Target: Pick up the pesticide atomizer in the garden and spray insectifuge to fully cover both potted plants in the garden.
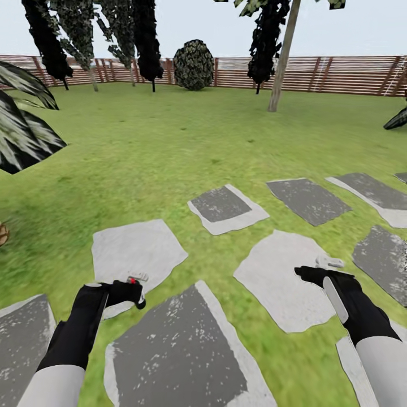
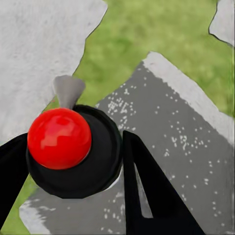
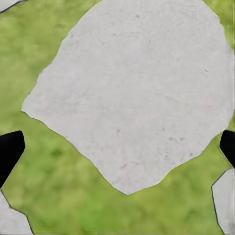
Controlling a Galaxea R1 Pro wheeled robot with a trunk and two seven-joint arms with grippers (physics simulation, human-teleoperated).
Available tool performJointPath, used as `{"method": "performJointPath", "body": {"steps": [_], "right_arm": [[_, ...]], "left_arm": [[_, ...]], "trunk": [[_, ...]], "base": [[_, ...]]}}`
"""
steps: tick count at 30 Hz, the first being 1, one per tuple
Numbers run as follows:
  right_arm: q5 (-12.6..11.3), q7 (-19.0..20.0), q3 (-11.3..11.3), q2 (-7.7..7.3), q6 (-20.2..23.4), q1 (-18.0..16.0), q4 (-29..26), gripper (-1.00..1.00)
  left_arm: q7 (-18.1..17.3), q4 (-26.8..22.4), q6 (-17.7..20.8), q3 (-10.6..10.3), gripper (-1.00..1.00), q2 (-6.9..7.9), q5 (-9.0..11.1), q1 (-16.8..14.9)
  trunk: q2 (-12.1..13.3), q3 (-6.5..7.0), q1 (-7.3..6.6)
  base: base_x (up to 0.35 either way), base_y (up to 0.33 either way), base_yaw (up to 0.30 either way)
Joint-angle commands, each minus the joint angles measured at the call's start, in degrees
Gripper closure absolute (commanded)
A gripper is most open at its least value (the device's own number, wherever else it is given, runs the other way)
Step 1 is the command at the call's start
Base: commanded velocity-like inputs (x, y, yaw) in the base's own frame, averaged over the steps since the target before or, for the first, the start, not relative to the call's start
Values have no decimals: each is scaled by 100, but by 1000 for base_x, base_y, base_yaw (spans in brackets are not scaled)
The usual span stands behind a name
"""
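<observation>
My left gripper (image 1: 134,287) is shut on the pesticide atomizer (image 1: 137,278), low at the left over the garden lawn (image 1: 169,147). Of the atomizer I see from above a red round knob (image 2: 59,138) on a dark round top (image 2: 103,156), with a grey nozzle (image 2: 67,90) poking forward; its bottle is hidden below. Black fingers (image 2: 147,191) hug it on both sides. My right gripper (image 1: 329,263) hangs open and empty above a pale stepping stone (image 3: 137,88), its fingertips (image 3: 10,152) far apart. A potted plant is partly in view at the left edge.
Grey stepping stones (image 1: 223,206) lie in the grass ahead and underfoot. A brown slatted fence (image 1: 339,73) closes the far side, with a round bush (image 1: 194,65), a palm trunk (image 1: 282,62) and dark trees. Large fronds (image 1: 22,130) hang at the left.
</observation>
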Motion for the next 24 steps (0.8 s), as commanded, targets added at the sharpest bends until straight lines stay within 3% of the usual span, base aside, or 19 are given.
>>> {"method": "performJointPath", "body": {"steps": [1,24], "right_arm": [[-64,-48,6,-1,20,-2,-7,-100],[-67,-48,6,5,21,-2,-6,-100]], "left_arm": [[-60,-8,14,14,100,-7,-58,-5],[-65,-11,11,-3,100,-7,-58,-2]], "trunk": [[-2,1,2],[-2,125,2]], "base": [[307,-216,-209],[307,-214,-222]]}}
